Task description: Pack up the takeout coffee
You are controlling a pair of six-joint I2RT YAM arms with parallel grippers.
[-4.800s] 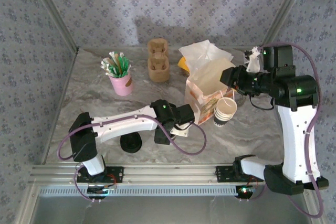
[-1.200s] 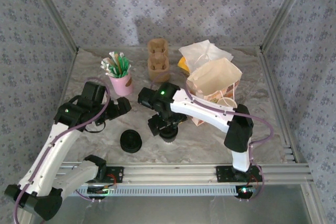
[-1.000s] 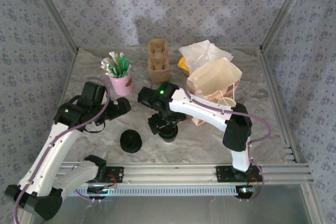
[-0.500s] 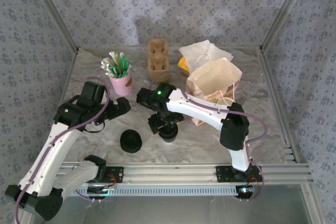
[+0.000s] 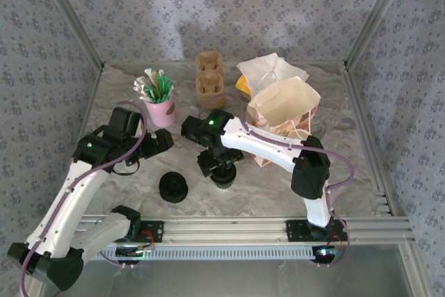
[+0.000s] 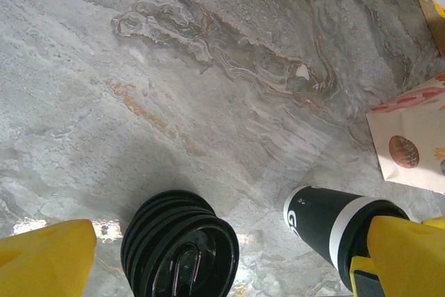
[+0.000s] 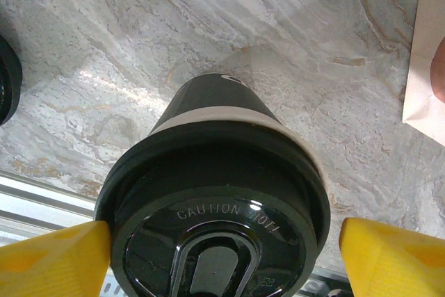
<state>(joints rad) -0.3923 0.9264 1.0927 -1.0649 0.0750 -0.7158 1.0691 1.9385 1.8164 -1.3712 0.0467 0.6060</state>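
The takeout coffee (image 7: 215,206), a dark paper cup with a pale band and a black lid, stands upright on the marble table (image 5: 125,123) near the front middle. My right gripper (image 5: 221,170) hovers straight over the takeout coffee (image 5: 222,179) and is open. Its yellow fingers (image 7: 49,259) flank the lid; the left one touches the rim, the right one keeps a small gap. My left gripper (image 5: 165,142) hangs open to the left, above the table, nothing between its fingers (image 6: 42,255). The left wrist view shows the takeout coffee (image 6: 327,220) at lower right.
A squat stack of black lids (image 5: 173,187) sits left of the cup. The open paper bag (image 5: 285,113) stands to the right, lidless cups (image 5: 299,135) beside it. A pink stirrer cup (image 5: 160,110), a cardboard carrier (image 5: 208,78) and napkins (image 5: 271,71) line the back.
Since 4.8 s ago the left arm pulled back to the left and rose, and the right arm left the bag and came over the cup. Over the last second almost nothing moved.
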